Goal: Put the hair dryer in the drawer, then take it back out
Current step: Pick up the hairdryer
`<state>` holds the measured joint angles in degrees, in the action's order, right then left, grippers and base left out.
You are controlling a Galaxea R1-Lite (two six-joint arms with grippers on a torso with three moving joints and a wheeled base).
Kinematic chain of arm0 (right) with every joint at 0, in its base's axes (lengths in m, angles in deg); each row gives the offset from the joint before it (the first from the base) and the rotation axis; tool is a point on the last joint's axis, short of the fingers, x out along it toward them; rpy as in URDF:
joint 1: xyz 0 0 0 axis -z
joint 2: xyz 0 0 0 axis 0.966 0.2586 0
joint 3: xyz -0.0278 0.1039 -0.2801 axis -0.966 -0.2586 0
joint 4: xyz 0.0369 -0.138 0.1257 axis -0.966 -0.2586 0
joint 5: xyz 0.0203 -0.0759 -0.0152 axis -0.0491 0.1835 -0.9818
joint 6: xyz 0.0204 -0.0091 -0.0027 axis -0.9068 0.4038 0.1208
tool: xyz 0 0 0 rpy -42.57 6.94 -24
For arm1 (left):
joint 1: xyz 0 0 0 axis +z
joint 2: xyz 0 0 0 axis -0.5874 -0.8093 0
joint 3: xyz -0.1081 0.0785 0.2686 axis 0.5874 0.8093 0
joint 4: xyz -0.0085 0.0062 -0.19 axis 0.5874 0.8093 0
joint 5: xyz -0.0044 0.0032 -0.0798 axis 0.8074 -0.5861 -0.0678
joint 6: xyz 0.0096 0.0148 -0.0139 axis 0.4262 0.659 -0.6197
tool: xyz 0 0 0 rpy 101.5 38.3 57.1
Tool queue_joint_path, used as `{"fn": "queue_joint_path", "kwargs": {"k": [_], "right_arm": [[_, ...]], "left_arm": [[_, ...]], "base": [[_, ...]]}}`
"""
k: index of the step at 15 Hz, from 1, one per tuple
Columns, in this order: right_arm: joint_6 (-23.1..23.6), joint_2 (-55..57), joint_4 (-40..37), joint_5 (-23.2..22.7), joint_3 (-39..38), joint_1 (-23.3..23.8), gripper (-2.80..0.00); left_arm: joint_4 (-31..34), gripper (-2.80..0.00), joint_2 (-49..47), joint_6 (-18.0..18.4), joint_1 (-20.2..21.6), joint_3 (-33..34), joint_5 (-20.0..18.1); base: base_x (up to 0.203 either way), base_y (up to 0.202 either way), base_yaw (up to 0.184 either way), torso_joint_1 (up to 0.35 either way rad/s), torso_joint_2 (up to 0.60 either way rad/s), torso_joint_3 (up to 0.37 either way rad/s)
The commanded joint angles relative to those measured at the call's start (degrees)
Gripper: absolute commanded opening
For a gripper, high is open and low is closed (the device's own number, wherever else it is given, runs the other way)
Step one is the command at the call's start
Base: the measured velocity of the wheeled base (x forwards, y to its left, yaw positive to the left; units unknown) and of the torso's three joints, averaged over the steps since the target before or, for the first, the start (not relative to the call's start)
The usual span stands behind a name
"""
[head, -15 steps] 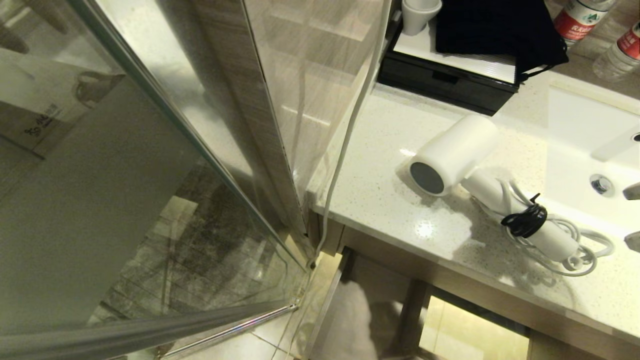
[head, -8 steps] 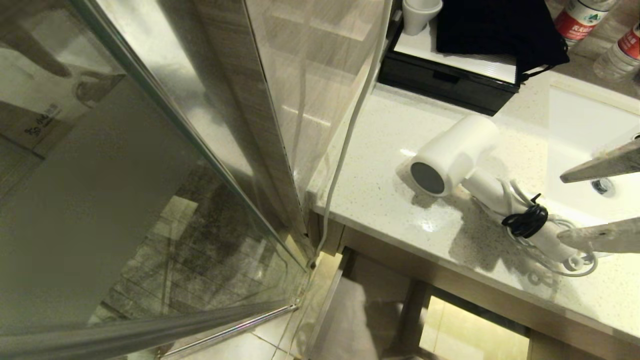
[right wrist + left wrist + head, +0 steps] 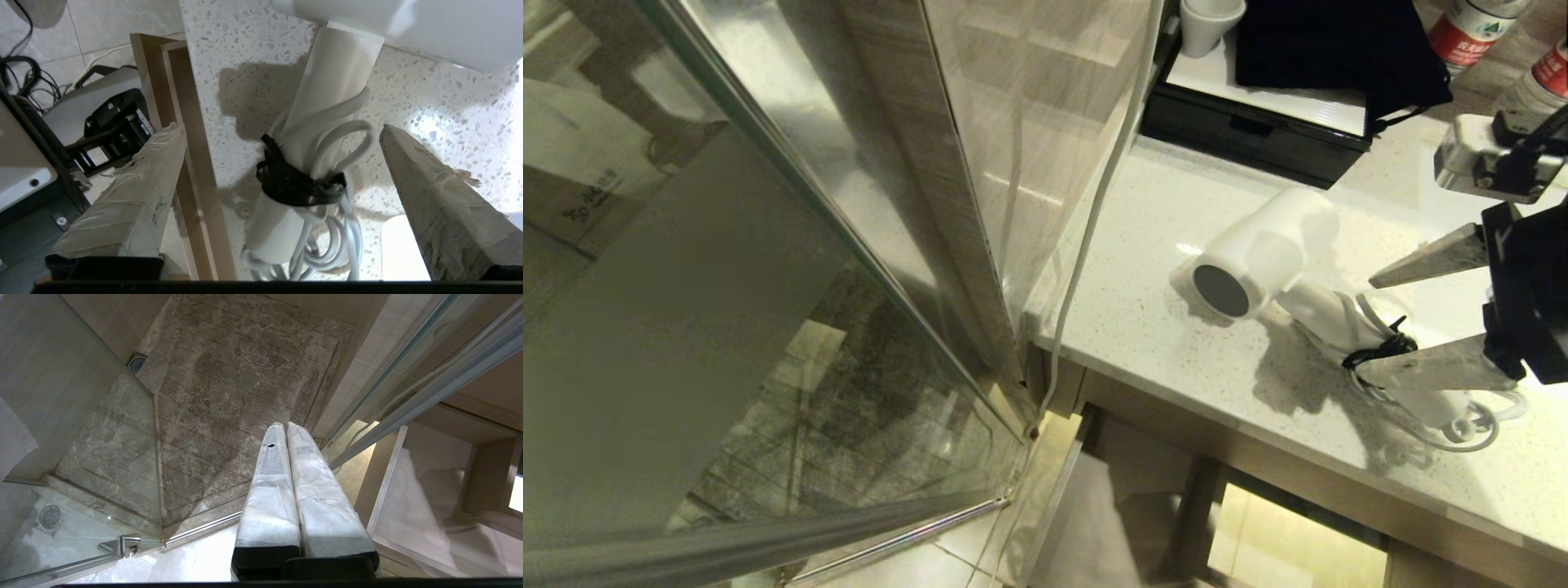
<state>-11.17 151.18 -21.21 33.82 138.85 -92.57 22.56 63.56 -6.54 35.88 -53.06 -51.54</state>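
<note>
At the right of the head view, on the countertop: the hair dryer point(image 3: 1262, 253) lies on its side, dark round end toward the lower left, handle running to the lower right with its cord looped around it.
Countertop: pale speckled stone point(image 3: 1143, 327), with a black box point(image 3: 1250, 131) in the upper part of the frame and the sink basin point(image 3: 1454, 196) at the right edge.
Right gripper: the right gripper point(image 3: 1372, 327) comes in from the right edge, spread wide and grasping nothing; one finger shows above the handle and one across its lower end.
Wrist view: the handle and a black strap point(image 3: 298, 183) binding the cord point(image 3: 339, 147) sit between the two fingers, apart from both.
Left gripper: the left gripper point(image 3: 284, 430) is pressed closed and empty, parked over the shower floor.
Handling, judged: rigid smooth plastic, light to moderate in weight, likely slippery; the fat barrel looks too broad for a sure hold.
Where to take hold, judged: across the straight handle, near the strap, so the loose loops do not snag.
Change from the earlier frames: a second ago only fingertips showed at the right edge; now the fingers and wrist reach over the handle. The hair dryer has not shifted.
Drawer: not identifiable in these views.
</note>
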Motion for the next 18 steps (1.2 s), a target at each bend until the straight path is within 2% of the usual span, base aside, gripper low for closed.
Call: {"fn": "queue_joint_path", "kwargs": {"k": [1, 5, 18], "right_arm": [[1.3, 2.5, -0.1, 0.1, 0.7, 0.0, 0.00], [1.7, 5.5, 4.7, 0.9, 0.8, 0.0, 0.00], [2.1, 9.0, 8.2, 1.9, 0.7, 0.0, 0.00]], "left_arm": [[0.0, -2.80, -0.1, 0.0, 0.0, 0.0, 0.0], [0.0, -2.80, -0.1, 0.0, 0.0, 0.0, 0.0], [0.0, -2.80, -0.1, 0.0, 0.0, 0.0, 0.0]], "base": [[0.000, 0.000, 0.000, 0.000, 0.00, 0.000], [0.000, 0.000, 0.000, 0.000, 0.00, 0.000], [0.000, 0.000, 0.000, 0.000, 0.00, 0.000]]}}
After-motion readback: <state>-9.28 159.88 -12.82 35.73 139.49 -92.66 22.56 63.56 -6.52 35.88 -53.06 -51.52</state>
